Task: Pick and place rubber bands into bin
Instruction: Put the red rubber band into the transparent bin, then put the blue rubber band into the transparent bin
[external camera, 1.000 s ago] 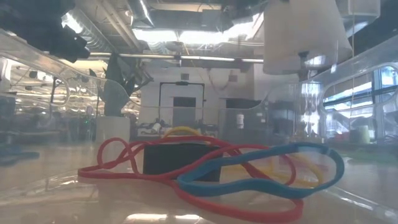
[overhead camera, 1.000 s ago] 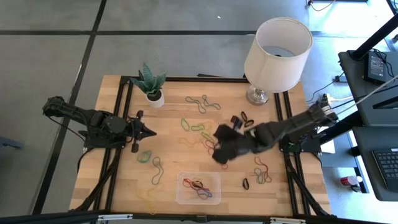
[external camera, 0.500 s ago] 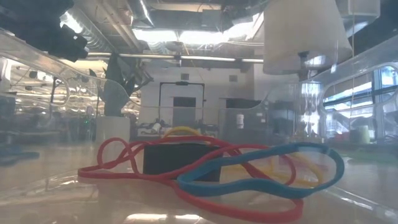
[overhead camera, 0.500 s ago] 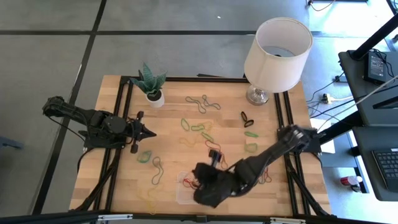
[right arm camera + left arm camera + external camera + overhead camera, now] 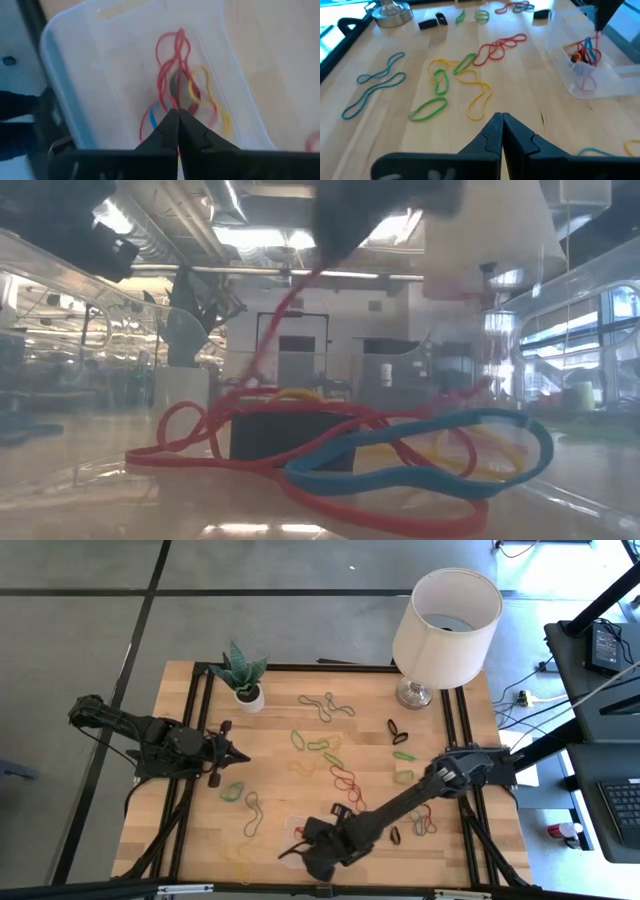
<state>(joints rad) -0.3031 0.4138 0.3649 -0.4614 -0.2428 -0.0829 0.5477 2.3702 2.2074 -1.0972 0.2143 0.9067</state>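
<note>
We see the right tool [image 5: 176,114] directly above the bin [image 5: 75,75], which stands at the near edge of the bench [image 5: 190,840]. Its fingers are pressed together on a red rubber band [image 5: 172,65], and this band hangs down into the bin onto the red, blue and yellow bands [image 5: 420,470] lying there. Many other rubber bands [image 5: 460,82] are spread over the bench, between the bin and the lamp [image 5: 445,615]. The left tool [image 5: 501,120] waits above the left side, fingers closed, holding nothing.
</note>
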